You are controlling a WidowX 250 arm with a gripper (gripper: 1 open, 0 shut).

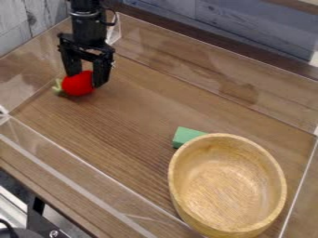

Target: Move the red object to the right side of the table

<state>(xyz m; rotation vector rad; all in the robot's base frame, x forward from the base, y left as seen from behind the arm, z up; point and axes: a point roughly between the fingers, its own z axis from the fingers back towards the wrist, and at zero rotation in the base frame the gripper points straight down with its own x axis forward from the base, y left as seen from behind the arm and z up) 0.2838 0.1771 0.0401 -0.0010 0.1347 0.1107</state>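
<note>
Camera view, upper left: the gripper (88, 82) points down with jaws spread wide around the red object (77, 85), which rests on the table (137, 139), so the grasp looks pending. Closing comes next, then a carry rightward, clear of the green block (189, 136) and wooden bowl (228, 188) at lower right.

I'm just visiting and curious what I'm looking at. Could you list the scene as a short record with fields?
Surface: brown wood-grain table with low clear walls
Arm: black gripper, pointing down, jaws open
Red toy fruit: far left, between the open jaws, resting on the table
Wooden bowl: near right, empty
Green block: flat, just behind the bowl's left rim
</note>
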